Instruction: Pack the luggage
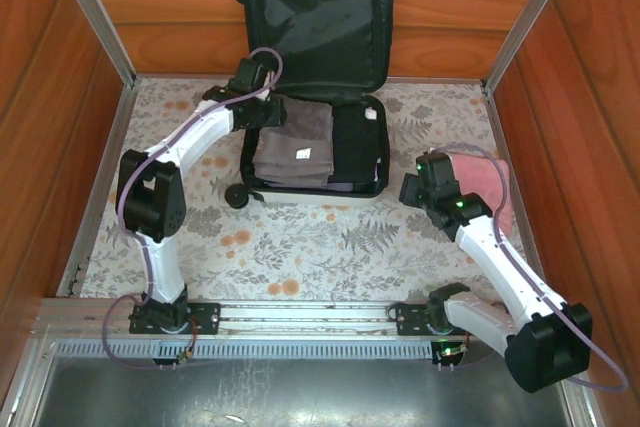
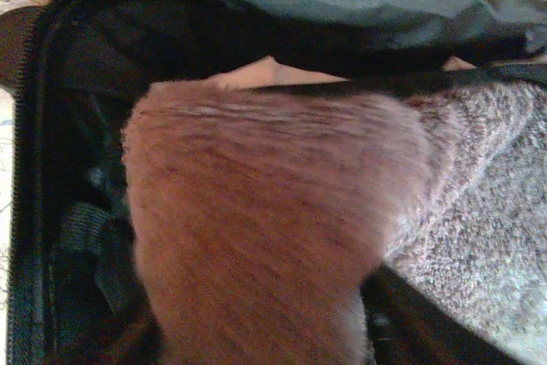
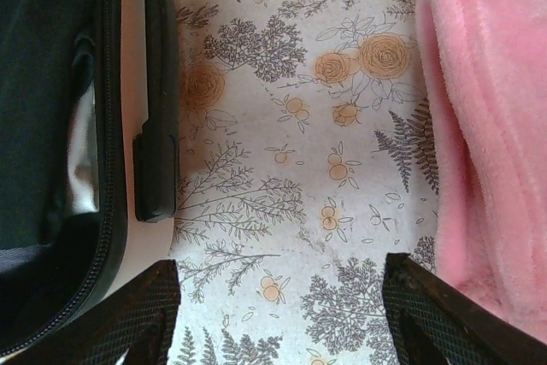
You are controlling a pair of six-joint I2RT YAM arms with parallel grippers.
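The luggage (image 1: 383,152) lies open at the back of the table, its black-lined lid (image 1: 315,32) leaning on the rear wall. A folded grey-brown towel (image 1: 295,142) and a black garment (image 1: 358,142) lie inside. My left gripper (image 1: 256,82) hangs over the case's back left corner. In the left wrist view the fluffy towel (image 2: 273,228) sits so close that it fills the gap between the blurred fingers, with the zip rim (image 2: 34,126) at the left. My right gripper (image 3: 282,314) stands open over bare cloth, between the case's side handle (image 3: 158,126) and a pink towel (image 3: 487,126).
A floral cloth (image 1: 300,247) covers the table. Wooden walls with metal posts (image 1: 100,17) close in the left, right and back sides. The pink towel (image 1: 490,182) lies right of the case, beside my right gripper (image 1: 428,165). The arm bases sit on a rail (image 1: 300,317) at the near edge.
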